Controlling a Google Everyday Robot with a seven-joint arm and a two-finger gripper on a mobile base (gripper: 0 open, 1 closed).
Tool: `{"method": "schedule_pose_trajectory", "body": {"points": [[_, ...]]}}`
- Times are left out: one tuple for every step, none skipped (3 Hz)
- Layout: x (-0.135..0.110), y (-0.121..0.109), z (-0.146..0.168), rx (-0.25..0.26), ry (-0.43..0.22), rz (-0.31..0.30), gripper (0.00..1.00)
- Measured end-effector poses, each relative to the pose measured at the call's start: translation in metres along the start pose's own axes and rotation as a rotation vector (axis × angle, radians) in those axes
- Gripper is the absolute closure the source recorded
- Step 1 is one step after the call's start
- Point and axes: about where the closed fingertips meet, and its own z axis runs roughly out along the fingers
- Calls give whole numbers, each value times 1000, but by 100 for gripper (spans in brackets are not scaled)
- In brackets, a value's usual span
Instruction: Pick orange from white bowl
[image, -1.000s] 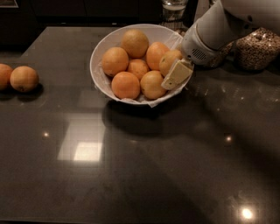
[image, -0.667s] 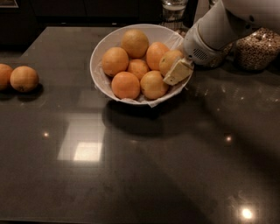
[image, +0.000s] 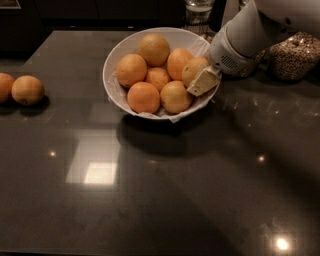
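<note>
So the gripper (image: 202, 81) is at the right rim of the white bowl (image: 114, 60), its cream tip right up against the near-right side of the orange (image: 192, 69) sitting rightmost in that bowl, and honestly I can't tell if it's clamped on or open.

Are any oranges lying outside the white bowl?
Yes, two oranges lie left on the table; the gripper is in the white bowl, right side.
</note>
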Motion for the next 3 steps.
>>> {"method": "schedule_pose_trajectory", "body": {"points": [[-6, -1, -5, -8, -23, -8, 100], [-21, -5, -23, -2, -78, -35, 100], [-36, -4, -44, -17, -161, -81, 100]]}}
